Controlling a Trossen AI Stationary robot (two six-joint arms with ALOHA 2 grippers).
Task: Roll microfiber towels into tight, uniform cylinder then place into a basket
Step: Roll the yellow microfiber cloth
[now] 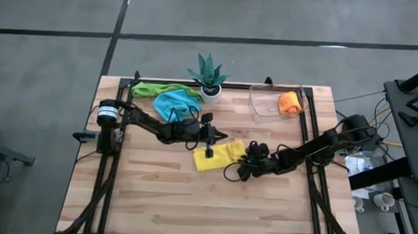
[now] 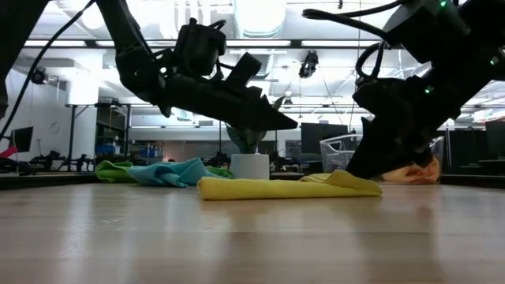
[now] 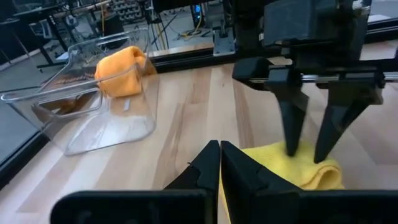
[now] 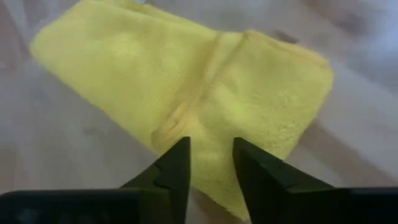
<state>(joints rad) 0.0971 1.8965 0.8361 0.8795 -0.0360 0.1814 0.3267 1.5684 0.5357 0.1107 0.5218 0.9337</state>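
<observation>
A folded yellow towel (image 1: 220, 155) lies flat on the table's middle. My left gripper (image 3: 219, 155) is shut and hovers level above the towel's left part (image 2: 290, 123), touching nothing. My right gripper (image 4: 209, 149) is open and slants down at the towel's right end (image 2: 347, 180), where a small fold stands up. An orange towel roll (image 1: 290, 102) lies in the clear basket (image 1: 261, 105) at the far right. A green towel (image 1: 153, 90) and a light blue towel (image 1: 175, 104) lie heaped at the far left. My right gripper's fingertips (image 3: 290, 149) stand slanting down at the yellow towel's right end, one on either side of a small raised fold (image 3: 314, 171). I cannot tell whether they touch the cloth. The towel lies on the table.
A potted spiky plant (image 1: 209, 77) stands at the far edge between the heaped towels and the basket. Black frame rails (image 1: 310, 129) run along the table's left, right and far sides. The near half of the wooden table (image 1: 204, 210) holds nothing.
</observation>
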